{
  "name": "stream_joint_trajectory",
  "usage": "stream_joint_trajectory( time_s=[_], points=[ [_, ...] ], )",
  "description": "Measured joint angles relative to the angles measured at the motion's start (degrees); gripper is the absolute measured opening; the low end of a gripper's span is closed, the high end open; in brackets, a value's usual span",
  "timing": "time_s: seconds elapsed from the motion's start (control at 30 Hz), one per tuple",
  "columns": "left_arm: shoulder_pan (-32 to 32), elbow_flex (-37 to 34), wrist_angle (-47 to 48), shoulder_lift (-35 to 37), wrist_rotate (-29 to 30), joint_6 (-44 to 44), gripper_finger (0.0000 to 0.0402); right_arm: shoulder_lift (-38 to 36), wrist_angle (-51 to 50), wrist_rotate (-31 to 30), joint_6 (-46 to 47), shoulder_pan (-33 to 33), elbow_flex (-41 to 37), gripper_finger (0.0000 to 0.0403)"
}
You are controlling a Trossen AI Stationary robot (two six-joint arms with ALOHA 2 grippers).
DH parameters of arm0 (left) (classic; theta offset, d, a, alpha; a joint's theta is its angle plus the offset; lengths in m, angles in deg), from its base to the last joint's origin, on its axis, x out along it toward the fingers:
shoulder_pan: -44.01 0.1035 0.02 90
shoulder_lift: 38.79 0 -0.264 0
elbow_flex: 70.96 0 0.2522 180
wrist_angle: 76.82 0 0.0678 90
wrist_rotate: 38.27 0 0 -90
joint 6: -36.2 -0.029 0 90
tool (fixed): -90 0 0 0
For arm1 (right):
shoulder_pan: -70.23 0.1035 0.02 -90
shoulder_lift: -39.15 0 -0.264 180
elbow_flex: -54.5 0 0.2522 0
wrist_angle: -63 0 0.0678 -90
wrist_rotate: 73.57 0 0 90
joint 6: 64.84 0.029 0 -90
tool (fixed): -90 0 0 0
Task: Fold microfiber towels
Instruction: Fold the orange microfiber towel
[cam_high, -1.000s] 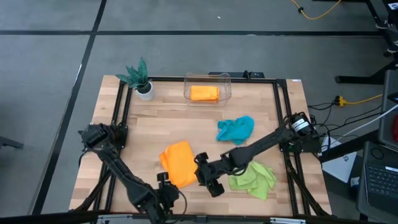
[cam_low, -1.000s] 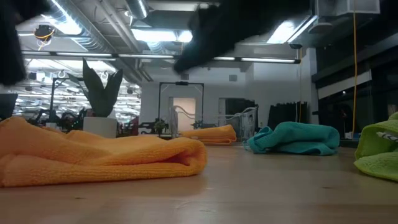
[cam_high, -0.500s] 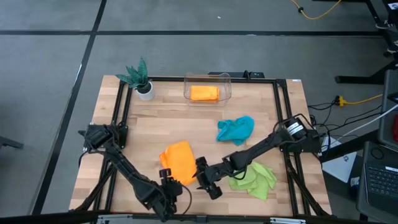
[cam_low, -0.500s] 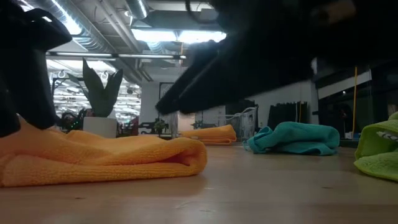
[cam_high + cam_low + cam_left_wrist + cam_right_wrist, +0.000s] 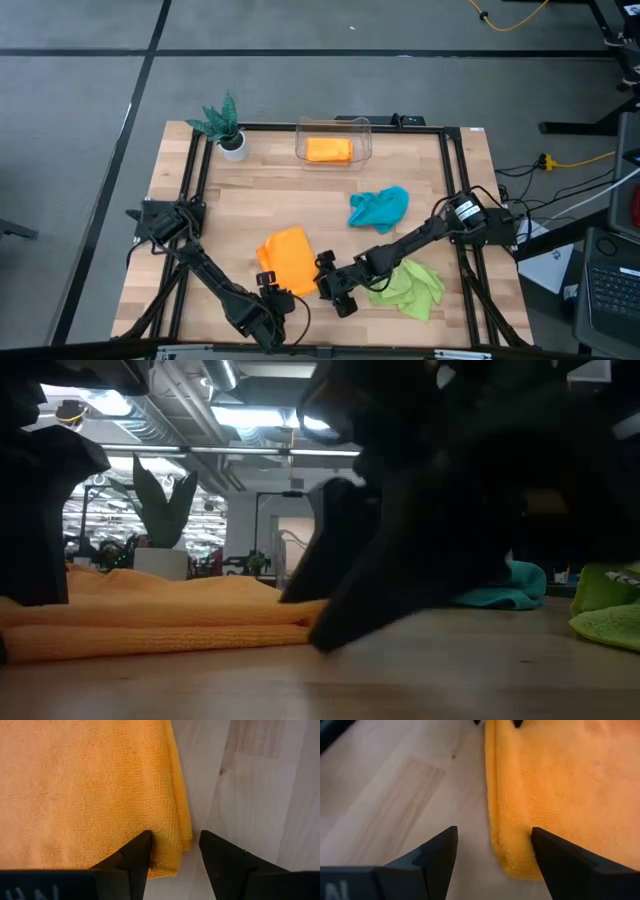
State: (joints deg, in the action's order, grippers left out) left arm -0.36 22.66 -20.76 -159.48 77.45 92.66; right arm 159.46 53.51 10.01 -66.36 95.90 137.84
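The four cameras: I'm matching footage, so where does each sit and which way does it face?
High view: overhead, looking down at a slant on the table; both arms show.
Low view: table-top height, looking level across; dark arms block much.
Left wrist view: on the left arm, left gripper open astride a corner of the folded orange towel.
Right wrist view: on the right arm, right gripper open over that towel's edge.
All share that towel.
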Motion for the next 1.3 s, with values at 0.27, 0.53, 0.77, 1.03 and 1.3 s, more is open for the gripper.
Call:
stream_joint_trajectory(
  time_s=[0.27, 0.53, 0.77, 1.03, 1.3],
  points=[
    [-0.4, -0.6, -0.6, -0.1, 0.1, 0.2, 0.0162, 3.2, 1.5, -2.9, 3.3, 0.2, 0.3, 0.0229],
    [-0.4, -1.1, -0.7, -0.1, 0.5, 0.2, 0.0034, 3.6, 1.6, -4.7, 9.0, 0.2, 0.2, 0.0104],
    [-1.3, 1.2, 1.0, 0.1, -1.4, -1.9, 0.0003, 1.6, 0.2, -1.9, 16.9, 0.2, 0.0, 0.0014],
    [-2.2, 9.2, 1.4, 3.8, -4.2, -8.4, 0.0001, -7.7, -4.1, 8.8, 25.8, 3.0, -0.1, 0.0007],
    [-2.4, 13.7, 3.2, 4.0, -4.4, -15.1, 0.0, -11.4, -4.0, 10.0, 28.0, 5.2, -0.2, 0.0007]
  ],
)
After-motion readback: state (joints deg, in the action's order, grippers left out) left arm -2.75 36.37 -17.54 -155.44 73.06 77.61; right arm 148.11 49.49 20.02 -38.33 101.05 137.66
